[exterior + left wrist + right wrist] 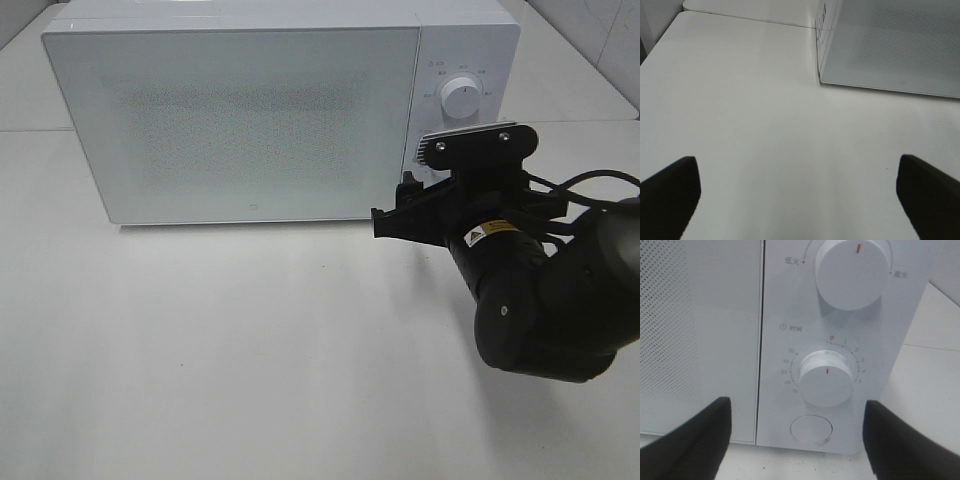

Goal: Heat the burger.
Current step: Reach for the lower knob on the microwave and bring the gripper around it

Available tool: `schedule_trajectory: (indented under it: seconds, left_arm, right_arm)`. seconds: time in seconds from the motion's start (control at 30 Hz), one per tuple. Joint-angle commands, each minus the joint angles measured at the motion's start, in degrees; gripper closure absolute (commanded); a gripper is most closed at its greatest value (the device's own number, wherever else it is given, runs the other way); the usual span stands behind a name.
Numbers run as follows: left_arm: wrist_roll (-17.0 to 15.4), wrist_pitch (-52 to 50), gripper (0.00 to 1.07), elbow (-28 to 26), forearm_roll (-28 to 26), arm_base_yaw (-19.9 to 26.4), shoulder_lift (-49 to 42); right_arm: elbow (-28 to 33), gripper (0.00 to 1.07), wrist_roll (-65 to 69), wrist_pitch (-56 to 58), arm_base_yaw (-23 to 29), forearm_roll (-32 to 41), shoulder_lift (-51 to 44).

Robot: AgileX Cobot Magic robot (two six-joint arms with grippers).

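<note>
Burger seemingly hidden; right wrist shows timer dial [826,381].

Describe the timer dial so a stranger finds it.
Find the white microwave; its control panel is right of the door. The timer dial sits below the other knob and above a round button; only it is ringed by numbers.
</note>
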Motion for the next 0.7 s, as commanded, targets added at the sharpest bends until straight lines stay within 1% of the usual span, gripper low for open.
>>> schedule_trajectory:
  seconds: [0.03,0.1,0.2,0.7]
  left_arm:
    - [-0.29,-0.11,0.06,0.00,-0.46,0.06,-1.43]
    - [-0.29,-0.11,0.06,0.00,-0.46,0.06,-1.09]
    - [-0.29,-0.11,0.06,0.00,-0.46,0.06,-0.97]
    - [-0.29,-0.11,0.06,0.00,-0.40,0.06,-0.40]
  right_arm:
    - [-0.86,0.36,-1.26,-9.40,-0.17,-0.57,0.34]
    - [-2.64,0.36,-1.49,-9.57,-0.86,-0.63,1.89]
    - [-3.78,0.36,-1.78,-9.57,-1.55,-0.69,2.52]
    - [-7.68,0.36,-2.29,-8.25,-5.16,-1.20,3.95]
